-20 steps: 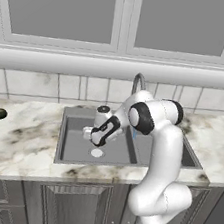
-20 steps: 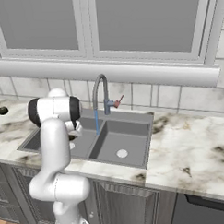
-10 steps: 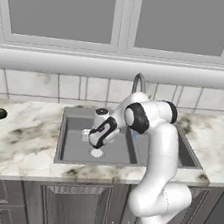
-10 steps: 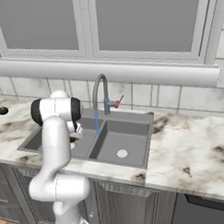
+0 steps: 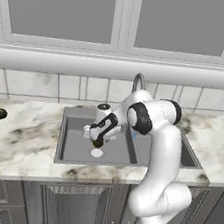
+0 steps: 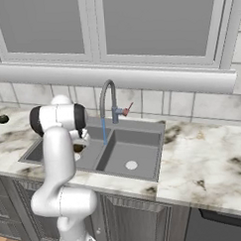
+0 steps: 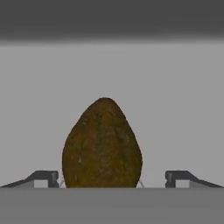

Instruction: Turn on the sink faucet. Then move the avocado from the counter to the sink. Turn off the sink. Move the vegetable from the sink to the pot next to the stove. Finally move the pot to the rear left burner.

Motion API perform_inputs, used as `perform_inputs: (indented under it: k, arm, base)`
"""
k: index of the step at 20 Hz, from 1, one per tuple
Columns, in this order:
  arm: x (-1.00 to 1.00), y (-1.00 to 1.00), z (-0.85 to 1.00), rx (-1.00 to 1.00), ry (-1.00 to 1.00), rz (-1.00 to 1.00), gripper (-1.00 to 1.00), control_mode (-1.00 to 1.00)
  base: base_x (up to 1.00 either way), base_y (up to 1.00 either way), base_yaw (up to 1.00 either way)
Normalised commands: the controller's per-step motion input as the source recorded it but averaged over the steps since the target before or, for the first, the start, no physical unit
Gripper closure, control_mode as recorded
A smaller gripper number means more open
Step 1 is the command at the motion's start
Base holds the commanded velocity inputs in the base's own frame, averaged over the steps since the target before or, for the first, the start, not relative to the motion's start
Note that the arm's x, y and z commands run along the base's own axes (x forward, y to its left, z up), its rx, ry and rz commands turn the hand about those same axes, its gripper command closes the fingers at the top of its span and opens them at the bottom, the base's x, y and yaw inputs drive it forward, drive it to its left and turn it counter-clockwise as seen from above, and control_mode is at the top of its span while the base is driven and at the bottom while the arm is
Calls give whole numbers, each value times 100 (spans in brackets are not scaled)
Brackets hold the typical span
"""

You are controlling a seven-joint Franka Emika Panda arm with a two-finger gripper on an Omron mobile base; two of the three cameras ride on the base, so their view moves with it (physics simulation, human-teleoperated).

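Note:
My gripper [image 5: 96, 135] hangs low inside the left basin of the sink [image 5: 78, 114], pointing down. Its jaws are open. The brownish avocado [image 5: 97, 143] sits between the fingertips just above the pale drain [image 5: 96, 153]. In the hand view the avocado [image 7: 102, 144] stands between the two tips of the gripper [image 7: 111, 177] with a clear gap on each side, grey basin floor behind it. The sink faucet [image 6: 107, 93] arches over the basin divider with a blue water stream [image 6: 103, 130] running from its spout. Its small lever [image 6: 127, 109] sticks out to the right.
A darker green-black ball [image 5: 0, 113] lies on the marble counter [image 5: 19, 141] far to the left of the sink. The right basin [image 6: 138, 146] holds only its drain. A tiled wall and a window sill stand behind the faucet.
The jaws have spread wider and no longer press on the avocado. The hand has risen slightly in the left basin.

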Motion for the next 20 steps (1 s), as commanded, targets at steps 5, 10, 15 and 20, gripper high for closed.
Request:
perform_inputs:
  k: [5, 10, 15, 20]
  arm:
    - [-22, 0, 54, 0, -1, -3, -100, -100]
    - [-41, 0, 67, 0, -8, -3, -100, -100]
    - [-52, 0, 65, 0, -11, -2, -100, -100]
    - [-58, -1, 59, 0, -15, -3, -100, -100]
  base:
    - [0, 0, 0]
    - [0, 0, 0]
    - [0, 0, 0]
    - [0, 0, 0]
